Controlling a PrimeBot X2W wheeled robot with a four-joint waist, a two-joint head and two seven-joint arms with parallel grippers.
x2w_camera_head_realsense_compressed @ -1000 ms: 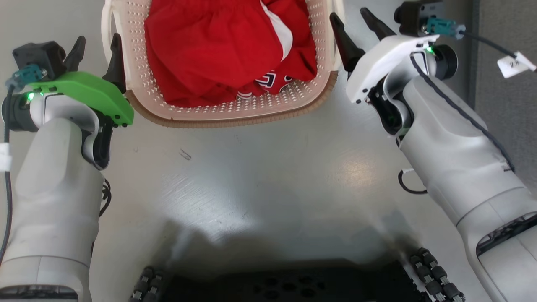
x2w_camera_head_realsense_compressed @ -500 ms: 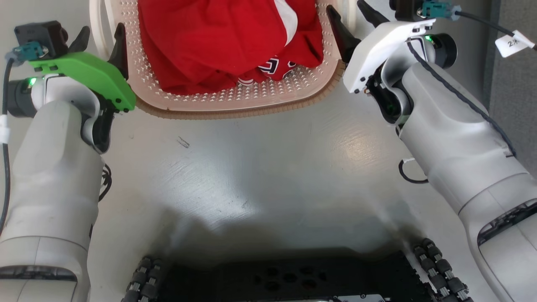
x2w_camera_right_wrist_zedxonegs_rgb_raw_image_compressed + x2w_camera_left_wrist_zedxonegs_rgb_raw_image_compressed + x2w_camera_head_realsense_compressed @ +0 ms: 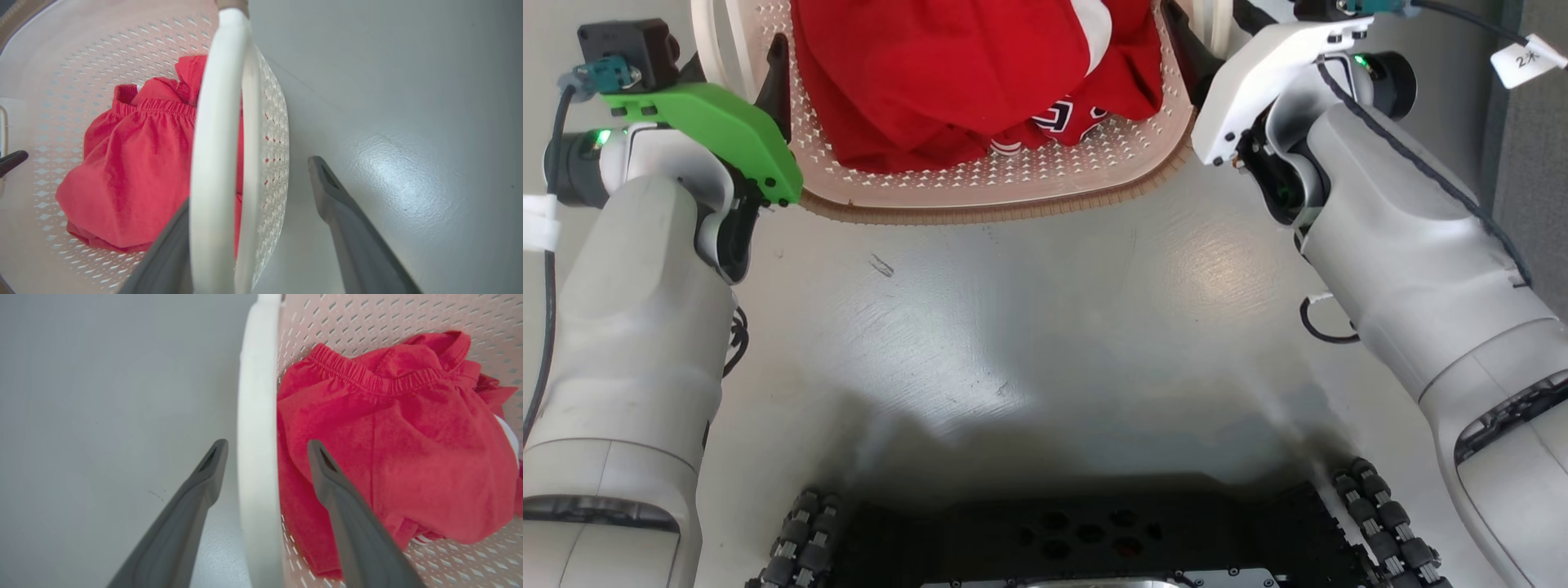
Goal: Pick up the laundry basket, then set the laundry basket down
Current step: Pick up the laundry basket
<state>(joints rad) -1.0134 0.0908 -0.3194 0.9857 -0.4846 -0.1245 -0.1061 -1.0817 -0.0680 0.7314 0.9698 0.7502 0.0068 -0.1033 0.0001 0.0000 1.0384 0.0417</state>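
Observation:
The laundry basket (image 3: 980, 208), cream with perforated walls and a brown woven-look rim, sits on the grey floor at the top of the head view with red clothing (image 3: 947, 73) inside. My left gripper (image 3: 735, 65), under a green cover, is open with one finger on each side of the basket's white left handle (image 3: 257, 457); in the left wrist view the left gripper (image 3: 265, 447) does not press it. My right gripper (image 3: 1213, 20) is open astride the white right handle (image 3: 216, 143). In the right wrist view the right gripper (image 3: 253, 179) has its inner finger partly hidden behind the handle.
My black wheeled base (image 3: 1086, 539) fills the bottom of the head view. A darker grey strip (image 3: 1535, 163) runs down the right edge, with a tagged cable (image 3: 1523, 61) by my right wrist. A small scuff (image 3: 880, 265) marks the floor.
The head camera has shifted, so the whole picture has slid. Both grippers have reached further along the basket's sides, deeper around the handles, and both have stayed open.

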